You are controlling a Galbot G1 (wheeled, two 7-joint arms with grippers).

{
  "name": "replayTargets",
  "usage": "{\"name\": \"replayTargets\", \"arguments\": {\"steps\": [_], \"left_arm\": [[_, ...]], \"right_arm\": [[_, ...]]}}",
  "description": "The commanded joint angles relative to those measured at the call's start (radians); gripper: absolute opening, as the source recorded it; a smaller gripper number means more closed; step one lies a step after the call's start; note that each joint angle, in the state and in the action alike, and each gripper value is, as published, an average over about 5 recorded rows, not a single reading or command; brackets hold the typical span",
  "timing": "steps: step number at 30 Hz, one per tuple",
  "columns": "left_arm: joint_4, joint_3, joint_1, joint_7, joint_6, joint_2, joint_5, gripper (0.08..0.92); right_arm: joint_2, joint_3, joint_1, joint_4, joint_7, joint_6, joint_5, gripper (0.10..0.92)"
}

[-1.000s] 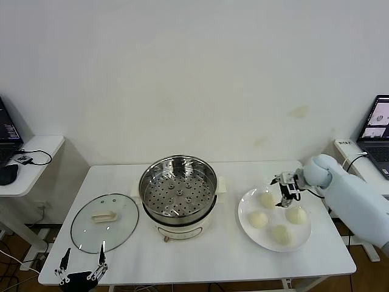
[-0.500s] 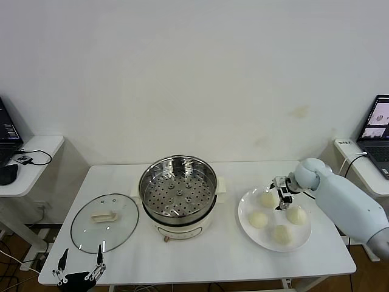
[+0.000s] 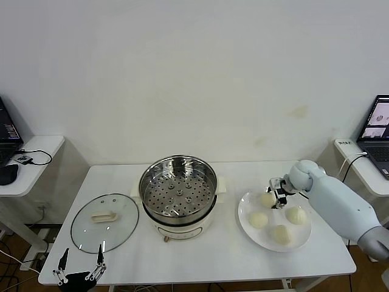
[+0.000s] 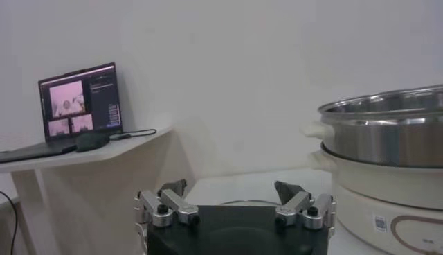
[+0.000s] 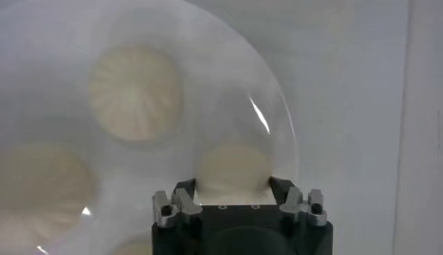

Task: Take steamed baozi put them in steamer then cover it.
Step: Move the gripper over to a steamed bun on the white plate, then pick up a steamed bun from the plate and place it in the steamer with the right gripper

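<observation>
Four cream-white baozi lie on a white plate (image 3: 242,211) at the table's right: one at the back of the plate (image 3: 268,199), and three others (image 3: 259,219), (image 3: 296,215), (image 3: 281,234). My right gripper (image 3: 277,198) is low over the back baozi; in the right wrist view (image 5: 232,186) its open fingers stand on either side of that bun (image 5: 234,165). The steel steamer (image 3: 178,193) stands uncovered and empty at the table's middle. The glass cover (image 3: 104,221) lies flat to its left. My left gripper (image 3: 82,250) hangs open and empty at the table's front left edge.
A side desk with a laptop (image 3: 6,135) stands at the far left, another laptop (image 3: 378,125) at the far right. The left wrist view shows the steamer's side (image 4: 387,132) and the left laptop (image 4: 79,102). Bare tabletop (image 3: 206,252) lies in front of the steamer.
My right gripper has come down around the back baozi. The left arm has not moved.
</observation>
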Motion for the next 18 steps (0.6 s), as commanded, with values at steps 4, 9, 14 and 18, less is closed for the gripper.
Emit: {"name": "replayTargets", "arguments": {"steps": [4,9,14,18], "left_arm": [[-0.004,0.0,0.001,0.0,-0.001,0.002,0.0,0.823],[-0.007,0.0,0.002,0.002,0.0,0.009,-0.008,0.823],[-0.012,0.0,0.002,0.003,-0.001,0.019,-0.016,0.823],[-0.014,0.001,-0.001,0.002,-0.007,0.025,-0.016,0.823]], "right_arm": [[-0.008,-0.021,0.029,0.015,-0.009,0.001,0.032,0.622],[-0.067,-0.07,0.098,0.127,-0.022,-0.016,0.134,0.619],[-0.144,-0.167,0.253,0.245,-0.032,-0.031,0.287,0.622],[-0.16,-0.258,0.416,0.294,-0.034,-0.04,0.398,0.628]]}}
